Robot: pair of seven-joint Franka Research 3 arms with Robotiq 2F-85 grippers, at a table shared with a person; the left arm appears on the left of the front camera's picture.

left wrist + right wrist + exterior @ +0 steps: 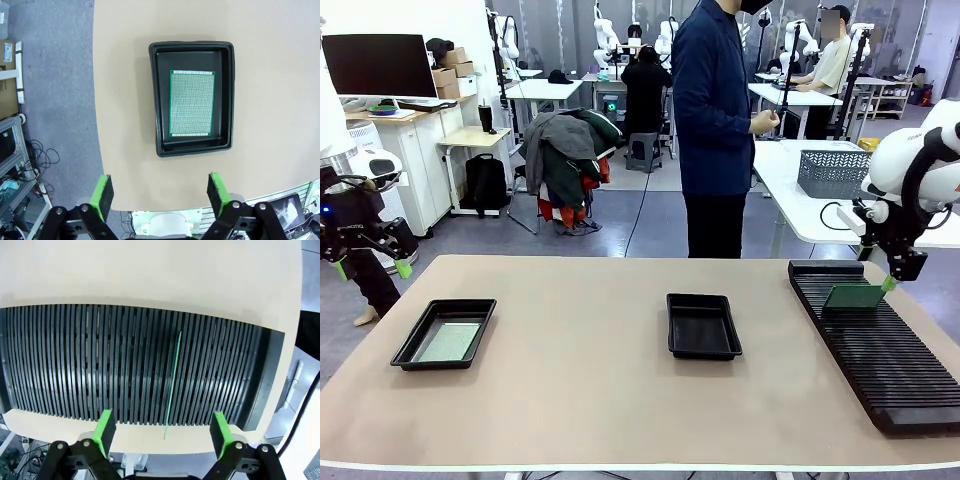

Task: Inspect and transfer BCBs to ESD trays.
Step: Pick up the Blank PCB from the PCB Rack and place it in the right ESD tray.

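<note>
One BCB (450, 341) lies flat in the left ESD tray (408, 350). My left gripper (372, 269) hangs open off the table's left edge, apart from that tray. In the left wrist view the same BCB (192, 103) fills the middle of the tray (156, 100), well beyond the open left gripper (160, 194). A second ESD tray (703, 350) sits at the table's centre with nothing in it. Another BCB (853, 297) stands upright in the black slotted rack (890, 370). My right gripper (892, 282) is open just above its right end. The right wrist view shows this BCB (173, 380) edge-on between the open right gripper's (162, 432) fingers, untouched.
A person (715, 130) in dark blue stands at the far side of the table, hands away from it. The rack (75, 360) runs along the table's right side. Bare tabletop (580, 320) lies between the two trays. Floor shows past the table's left edge (50, 100).
</note>
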